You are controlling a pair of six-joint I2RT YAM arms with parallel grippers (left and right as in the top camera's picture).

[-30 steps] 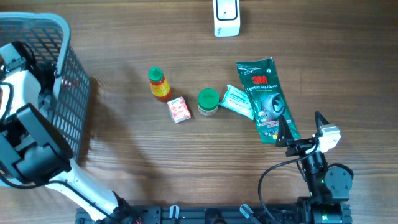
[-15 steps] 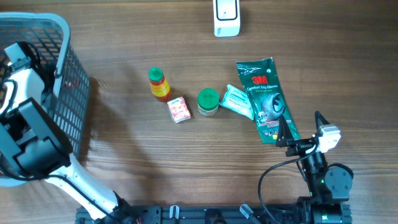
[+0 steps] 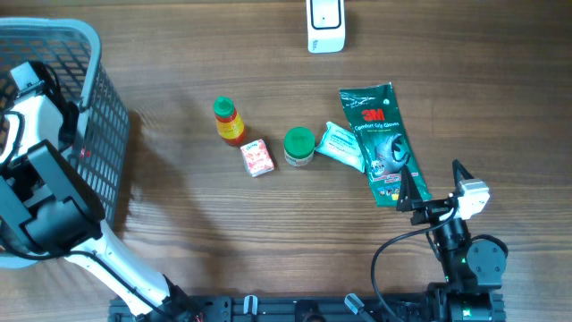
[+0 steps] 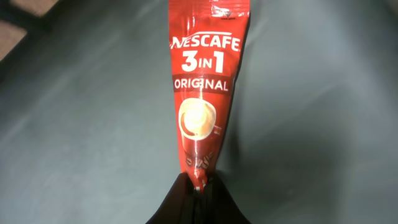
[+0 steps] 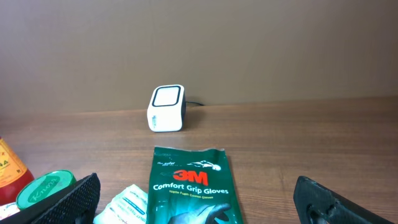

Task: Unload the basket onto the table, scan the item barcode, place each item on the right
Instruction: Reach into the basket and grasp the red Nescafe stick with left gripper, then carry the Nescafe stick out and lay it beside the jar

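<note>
Your left gripper (image 4: 198, 186) is down inside the grey mesh basket (image 3: 100, 85) at the table's left edge. Its jaws are pinched tight on the bottom tip of a red Nescafe 3in1 Original sachet (image 4: 202, 93). That sachet is the task item. It lies lengthwise away from the wrist camera on the basket floor. Gripping at the very end looks deliberate, since it leaves the printed faces free to show to the scanner (image 3: 325, 25). The scanner stands at the far edge of the table, well apart from the basket.

Your right gripper (image 3: 433, 185) is spread wide and holds nothing. It is parked well above the table by the near end of the 3M Comfort Grip Gloves pack (image 3: 380, 143), probably just waiting out of the way.

Hard to see:
- No barcode shows on the sachet. Only the front label faces the wrist camera, so the barcode is likely on the underside.
- From overhead, the left arm and the basket wall hide the sachet and the fingertips.
- In the left wrist view the fingers are a dark blur, cut off at the bottom edge.
- You can't tell whether the sachet is lifted or resting on the floor.
- The right wrist view crops the gloves pack at the bottom.
</note>
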